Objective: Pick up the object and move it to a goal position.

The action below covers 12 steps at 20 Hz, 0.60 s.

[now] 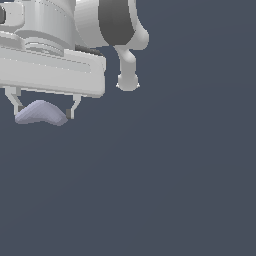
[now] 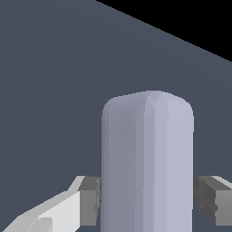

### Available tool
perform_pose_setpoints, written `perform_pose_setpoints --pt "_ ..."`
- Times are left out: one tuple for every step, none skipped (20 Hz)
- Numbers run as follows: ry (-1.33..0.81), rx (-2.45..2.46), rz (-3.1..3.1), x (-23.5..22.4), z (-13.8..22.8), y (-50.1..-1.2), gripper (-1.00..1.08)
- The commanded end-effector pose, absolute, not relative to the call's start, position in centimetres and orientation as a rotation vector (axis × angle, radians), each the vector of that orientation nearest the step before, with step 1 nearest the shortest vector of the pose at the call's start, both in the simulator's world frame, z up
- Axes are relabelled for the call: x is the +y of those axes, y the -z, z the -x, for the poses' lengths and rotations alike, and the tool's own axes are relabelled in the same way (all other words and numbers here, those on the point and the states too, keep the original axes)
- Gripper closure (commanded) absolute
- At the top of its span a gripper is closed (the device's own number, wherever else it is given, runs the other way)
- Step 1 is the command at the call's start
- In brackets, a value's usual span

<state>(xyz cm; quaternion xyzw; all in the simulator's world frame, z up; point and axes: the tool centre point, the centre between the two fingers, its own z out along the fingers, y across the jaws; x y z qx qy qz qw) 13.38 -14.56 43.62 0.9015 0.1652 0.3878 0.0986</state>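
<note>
The object point(image 1: 41, 113) is a pale lavender-blue rounded block. It sits between the two fingers of my white gripper point(image 1: 44, 114) at the upper part of the exterior view's left. In the wrist view the object point(image 2: 147, 149) fills the gap of the gripper point(image 2: 149, 201), with the grey pads point(image 2: 90, 199) pressed against both of its sides. The gripper is shut on the object. The block is narrower than the wide white hand above it. I cannot tell whether the block touches the surface below.
A plain dark grey-blue surface point(image 1: 175, 175) fills both views. The arm's white and dark grey wrist link point(image 1: 117, 25) stands above the hand. The surface ends at a black edge point(image 2: 181, 22) in the wrist view.
</note>
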Motion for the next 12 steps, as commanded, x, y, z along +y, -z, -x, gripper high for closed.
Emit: perform_pose_setpoints --pt "-1.207 0.479 -2.633 -15.4 -13.3 -46.3 1.08" --pt "-1.225 0.476 -2.623 -15.7 -13.3 -47.1 1.08" --pt "-1.24 0.473 -2.614 -15.9 -13.2 -47.7 1.08" --pt "-1.253 0.47 -2.606 -16.1 -13.2 -48.3 1.08" --pt "-1.264 0.468 -2.6 -16.3 -13.1 -48.8 1.08" --pt "-1.274 0.466 -2.594 -16.4 -13.1 -49.3 1.08" --pt "-1.281 0.464 -2.59 -16.5 -13.0 -49.6 1.08" --pt "-1.287 0.463 -2.587 -16.6 -13.0 -49.9 1.08" --pt "-1.291 0.462 -2.585 -16.7 -13.0 -50.0 1.08" --pt "-1.294 0.462 -2.583 -16.7 -12.9 -50.2 1.08" --pt "-1.295 0.461 -2.583 -16.7 -12.9 -50.2 1.08" --pt "-1.294 0.461 -2.584 -16.7 -12.9 -50.2 1.08"
